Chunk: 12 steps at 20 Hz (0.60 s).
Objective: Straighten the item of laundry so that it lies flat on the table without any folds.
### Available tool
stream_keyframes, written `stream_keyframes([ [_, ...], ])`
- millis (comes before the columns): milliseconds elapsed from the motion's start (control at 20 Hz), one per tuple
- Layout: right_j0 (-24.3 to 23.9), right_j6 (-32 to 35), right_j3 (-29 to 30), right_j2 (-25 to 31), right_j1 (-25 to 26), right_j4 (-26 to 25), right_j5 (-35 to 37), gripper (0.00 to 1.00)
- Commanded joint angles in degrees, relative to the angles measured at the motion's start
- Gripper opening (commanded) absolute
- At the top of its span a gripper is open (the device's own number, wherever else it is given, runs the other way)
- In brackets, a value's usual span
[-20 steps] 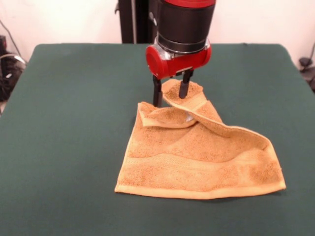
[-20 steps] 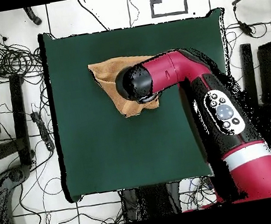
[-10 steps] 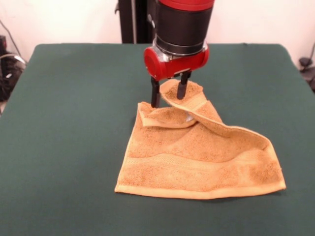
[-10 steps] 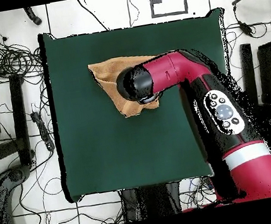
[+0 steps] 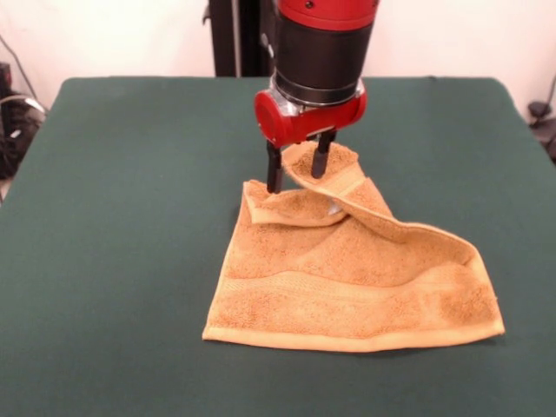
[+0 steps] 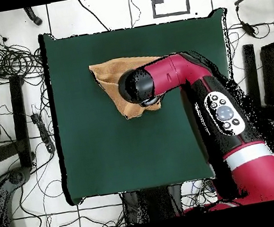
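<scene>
The golden-orange towel (image 5: 356, 278) lies on the dark green table (image 5: 130, 217), right of centre in the front view. Its near edge lies flat. Its far corner is folded over toward the middle, and a raised fold runs to the right edge. My gripper (image 5: 298, 171) hangs straight down over that folded far corner. It is open, with one finger (image 5: 274, 172) at the corner's left side and the other behind the fold. In the overhead view the arm (image 6: 166, 78) covers much of the towel (image 6: 110, 71).
The robot's black pedestal (image 5: 239, 39) stands at the table's far edge. Cables and equipment (image 6: 1, 57) lie on the floor around the table in the overhead view.
My gripper has shifted very slightly and stays open over the folded corner. The towel has not moved.
</scene>
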Motion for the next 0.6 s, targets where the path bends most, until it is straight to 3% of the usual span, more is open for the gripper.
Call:
stream_keyframes([
  [50, 2.9, -4.1, 5.1, 0.8, 4.4, -2.4, -2.5, 1.00],
  [600, 4.4, -3.1, 4.0, 0.3, 5.3, -2.6, -2.3, 1.00],
])
